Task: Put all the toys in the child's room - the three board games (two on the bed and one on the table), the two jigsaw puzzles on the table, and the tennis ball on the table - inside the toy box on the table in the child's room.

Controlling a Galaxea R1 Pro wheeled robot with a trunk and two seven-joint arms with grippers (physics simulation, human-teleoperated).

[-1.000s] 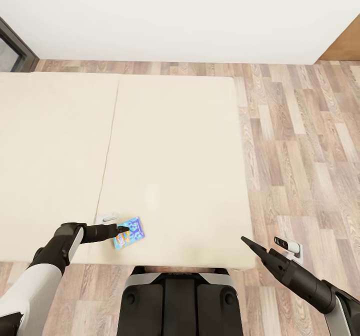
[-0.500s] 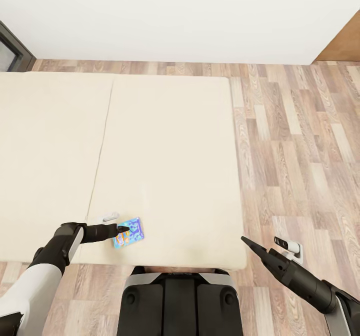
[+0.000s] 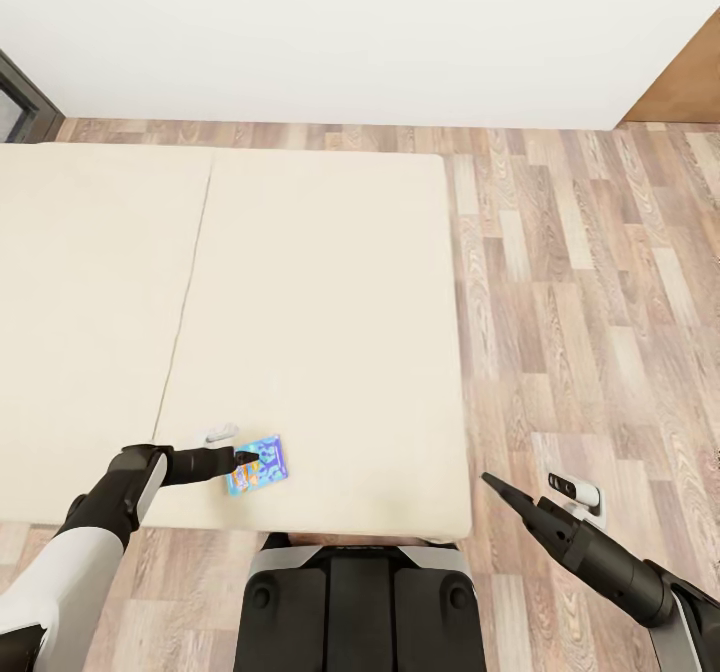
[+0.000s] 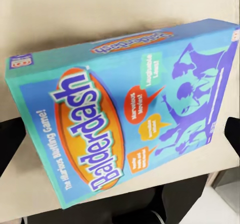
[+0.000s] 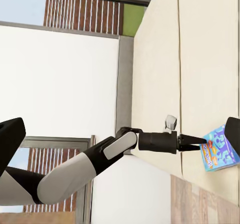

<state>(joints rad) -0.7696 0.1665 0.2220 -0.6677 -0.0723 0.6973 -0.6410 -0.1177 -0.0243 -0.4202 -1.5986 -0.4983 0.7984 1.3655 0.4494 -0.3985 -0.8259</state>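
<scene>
1. The left gripper (image 3: 240, 463) pinches the blue game (image 3: 258, 465) by its near edge, just above the bed (image 3: 330, 302), ready for carrying.
2. The right gripper (image 3: 497, 486), fingers wide open, hangs idle, well apart from the game.

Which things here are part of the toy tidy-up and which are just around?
Part of the job:
- blue board game, held by the left gripper
- bed

Just around:
- wooden floor
- white wall
- right gripper, empty
</scene>
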